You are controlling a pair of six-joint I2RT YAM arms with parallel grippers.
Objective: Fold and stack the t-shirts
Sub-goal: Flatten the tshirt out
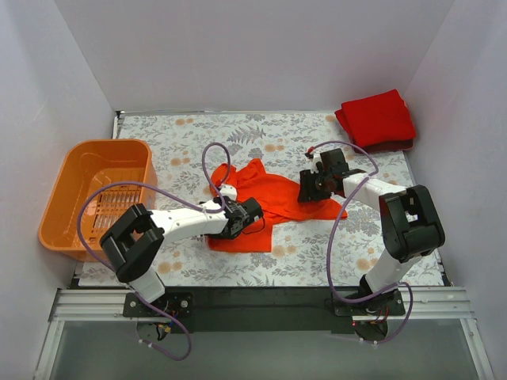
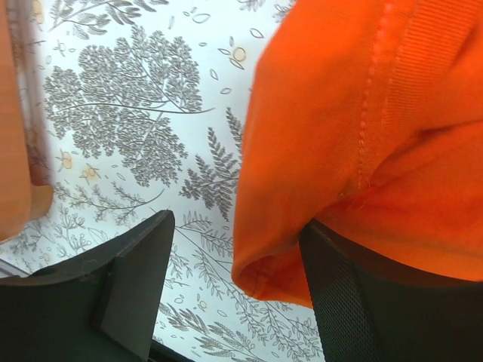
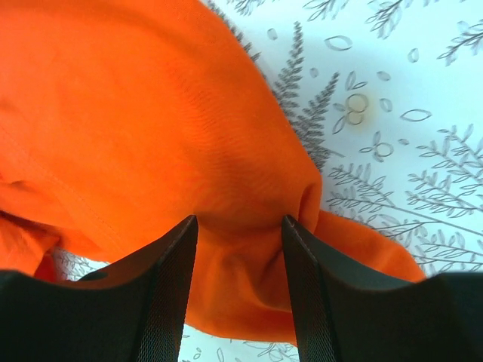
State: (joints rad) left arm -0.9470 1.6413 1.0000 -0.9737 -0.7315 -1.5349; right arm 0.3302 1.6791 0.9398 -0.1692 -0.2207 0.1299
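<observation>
The bright orange-red t-shirt (image 1: 273, 202) lies crumpled in the middle of the floral table. My left gripper (image 1: 247, 215) is at its left lower edge. In the left wrist view it (image 2: 235, 222) is open wide, and a hem of the shirt (image 2: 362, 113) hangs over the right finger. My right gripper (image 1: 310, 188) is at the shirt's right edge. In the right wrist view it (image 3: 240, 220) is open, with bunched shirt cloth (image 3: 151, 113) between the fingers. The deeper red t-shirt (image 1: 379, 119) lies folded at the back right corner.
An orange plastic basket (image 1: 107, 144) stands at the table's left edge and also shows in the left wrist view (image 2: 15, 151). White walls close in the table on three sides. The floral tablecloth (image 1: 238, 134) is bare behind the shirt.
</observation>
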